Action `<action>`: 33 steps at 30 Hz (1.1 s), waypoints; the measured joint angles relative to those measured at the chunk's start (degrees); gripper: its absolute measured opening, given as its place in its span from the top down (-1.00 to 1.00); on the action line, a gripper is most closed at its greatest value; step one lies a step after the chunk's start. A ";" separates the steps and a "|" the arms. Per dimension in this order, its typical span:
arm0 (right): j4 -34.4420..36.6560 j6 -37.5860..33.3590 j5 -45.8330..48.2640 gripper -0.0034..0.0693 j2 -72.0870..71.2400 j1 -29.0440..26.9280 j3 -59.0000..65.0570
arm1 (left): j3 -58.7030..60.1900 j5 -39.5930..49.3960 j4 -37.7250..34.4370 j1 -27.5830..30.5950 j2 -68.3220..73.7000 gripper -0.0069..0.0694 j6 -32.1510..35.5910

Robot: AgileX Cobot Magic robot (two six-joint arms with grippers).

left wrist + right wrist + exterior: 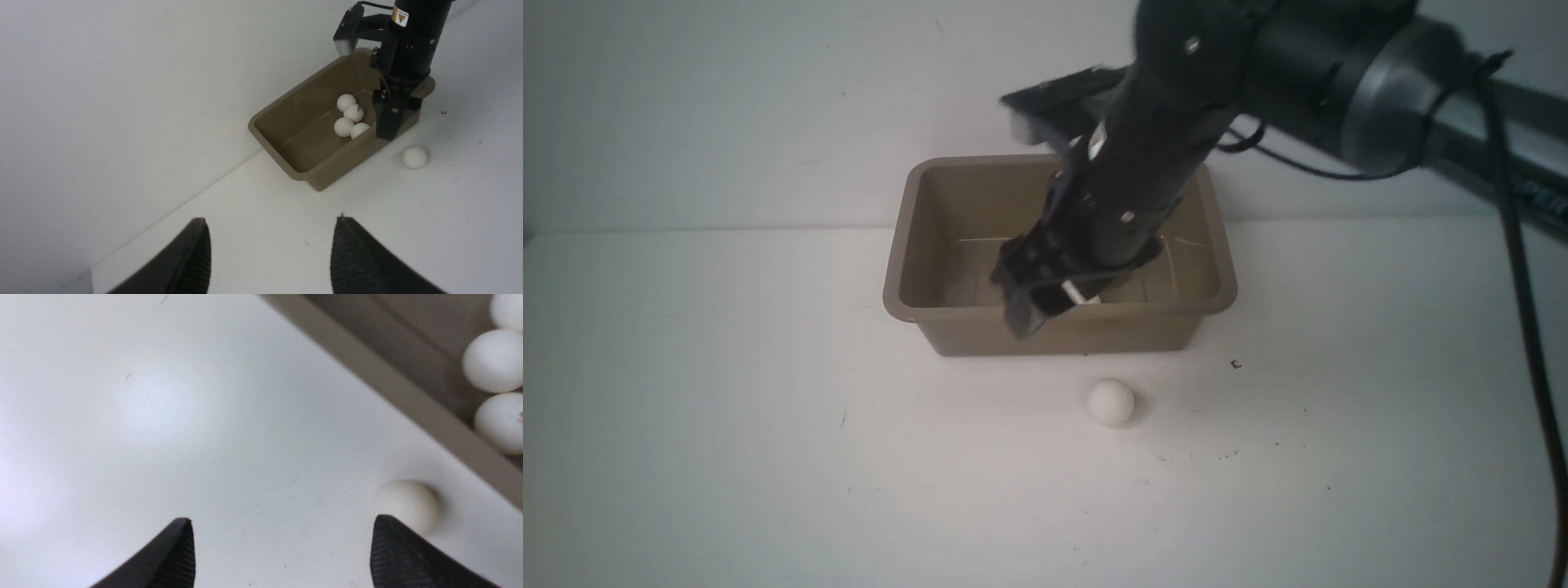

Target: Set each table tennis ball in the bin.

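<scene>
**A:** Left wrist camera looks straight into the bin [964,335], and there are four table tennis balls [352,114] bunched together toward its near wall, right under the right arm [1176,122].

**B:** So most of the job reads as done. But look, a loose table tennis ball [1111,402] is out on the table [727,408], just in front of that near wall and not touching it.

**A:** And the right end effector [1037,314] hangs over the near rim, fingers spread wide, nothing between them. From its own wrist camera, the loose table tennis ball sits just beside one fingertip, outside the gap.

**B:** What about the left end effector [271,245]?

**A:** Well apart from the bin, fingers parted, empty too.

**B:** Any other balls out there?

**A:** None I can spot on the table. The right arm hides part of the bin floor, so I can't give a full count inside.

**B:** My read is one pickup and one drop to go, at least for what's in view.
</scene>
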 joint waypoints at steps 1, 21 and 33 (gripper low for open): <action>-0.92 0.55 0.00 -0.51 -0.01 0.60 0.98 | 0.00 0.00 0.04 0.00 -0.11 -0.13 -0.10; -12.98 5.91 -6.01 -0.51 2.61 -0.34 11.13 | 0.02 0.00 -0.20 0.00 -0.26 -0.13 -0.29; -12.85 5.86 -10.76 -0.51 5.17 -1.94 11.13 | 0.02 0.00 -0.69 0.00 -0.27 -0.13 -0.29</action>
